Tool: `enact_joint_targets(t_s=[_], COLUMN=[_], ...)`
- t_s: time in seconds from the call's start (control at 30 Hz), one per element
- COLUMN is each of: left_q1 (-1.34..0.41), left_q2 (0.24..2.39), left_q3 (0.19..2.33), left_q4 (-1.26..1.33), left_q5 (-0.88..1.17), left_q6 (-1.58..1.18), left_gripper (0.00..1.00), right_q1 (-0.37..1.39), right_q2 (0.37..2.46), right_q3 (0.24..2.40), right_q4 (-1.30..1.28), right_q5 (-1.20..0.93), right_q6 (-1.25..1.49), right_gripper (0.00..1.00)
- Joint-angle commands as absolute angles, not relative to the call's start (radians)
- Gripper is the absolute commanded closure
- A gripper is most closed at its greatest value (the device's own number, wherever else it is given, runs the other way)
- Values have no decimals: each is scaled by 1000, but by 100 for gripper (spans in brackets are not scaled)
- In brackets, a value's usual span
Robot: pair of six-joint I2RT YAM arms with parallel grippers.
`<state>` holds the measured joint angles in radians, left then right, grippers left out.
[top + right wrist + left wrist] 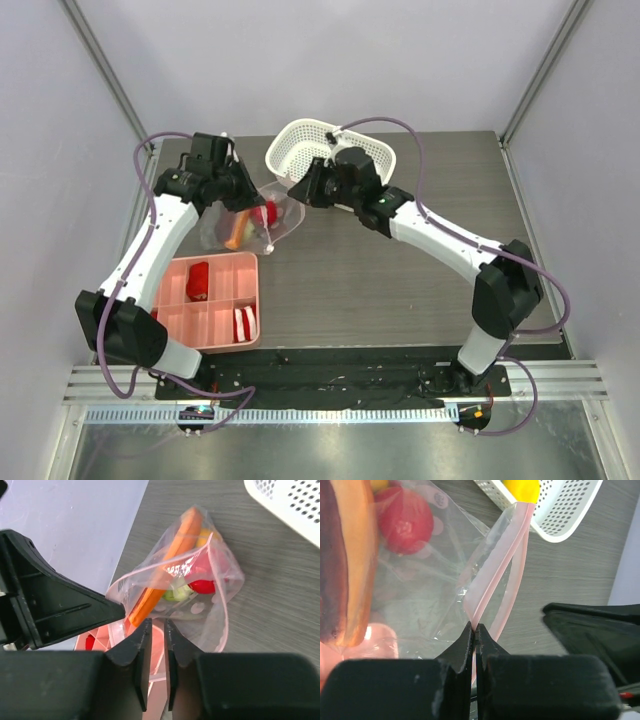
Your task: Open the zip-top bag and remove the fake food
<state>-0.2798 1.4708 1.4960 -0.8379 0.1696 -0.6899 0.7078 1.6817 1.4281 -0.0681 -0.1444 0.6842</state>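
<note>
The clear zip-top bag (262, 222) lies between the two grippers, its mouth pulled partly open. My left gripper (475, 628) is shut on one pink zip strip (495, 575) of the bag, over the middle of the bag in the top view (240, 196). Inside the bag is fake food: an orange-brown wedge (167, 567), a red round fruit (202, 586), a green piece (175, 593) and a yellow piece (202, 537). My right gripper (155, 625) sits at the bag's near lip, jaws only a narrow gap apart. I see no strip clamped between them.
The white mesh basket (300, 140) stands just behind the right gripper, with a yellow piece (522, 487) in it. A pink divided tray (215, 335) with red and red-white pieces sits at the front left, close under the bag.
</note>
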Motion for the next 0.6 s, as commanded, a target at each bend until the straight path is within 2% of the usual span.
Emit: enact_joint_targets(t_s=[0.0, 0.33, 0.57], left_q1=[-276, -288, -288], left_q2=[1440, 1443, 1422], left_q3=[1522, 1554, 1533], left_q4=[-752, -733, -749], left_q5=[213, 230, 236], left_q6=[-747, -778, -744], left_gripper=[100, 100, 100], right_q1=[738, 765, 779], right_q2=[1729, 1888, 1963], right_q3=[1457, 1558, 1621], right_q4=[20, 23, 6], right_q5=[-196, -210, -216], right_q6=[753, 811, 815], right_gripper=[83, 85, 73])
